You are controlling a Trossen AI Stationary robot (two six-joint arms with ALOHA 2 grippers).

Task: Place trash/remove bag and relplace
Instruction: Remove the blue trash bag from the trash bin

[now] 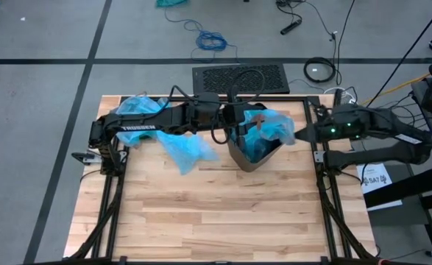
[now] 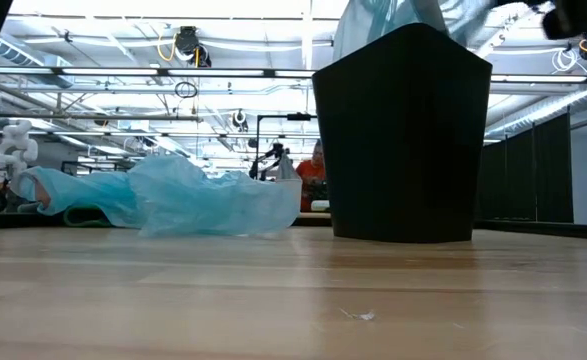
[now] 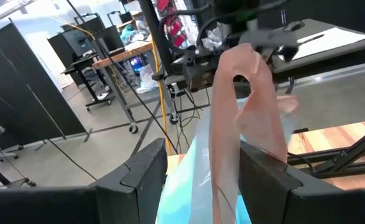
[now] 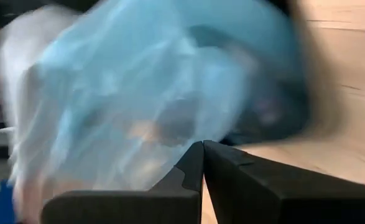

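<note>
A dark bin [image 1: 249,156] [image 2: 403,130] stands upright on the wooden table near its far edge. A pale blue bag [image 1: 274,126] [image 4: 157,81] lines the bin and billows above its rim. A pinkish drawstring strap [image 3: 229,124] rises from the bag. My left gripper [image 1: 239,126] [image 3: 204,171] is open at the bin's left rim, one finger on either side of the strap and film. My right gripper [image 1: 298,134] [image 4: 202,149] is shut at the bag's right side. No trash shows plainly. My right gripper pinches the blue bag's upper film [image 1: 289,132] on the side toward the table's right. It comes in slanting down from the right. The film stretches from the bin's mouth out to the fingertips. One layer or several, I cannot tell.
A loose blue bag [image 1: 185,147] [image 2: 193,195] lies crumpled on the table left of the bin, under my left arm. More blue film [image 1: 138,105] sits at the far left corner. A black mat [image 1: 239,77] lies beyond the far edge. The near half of the table is bare wood.
</note>
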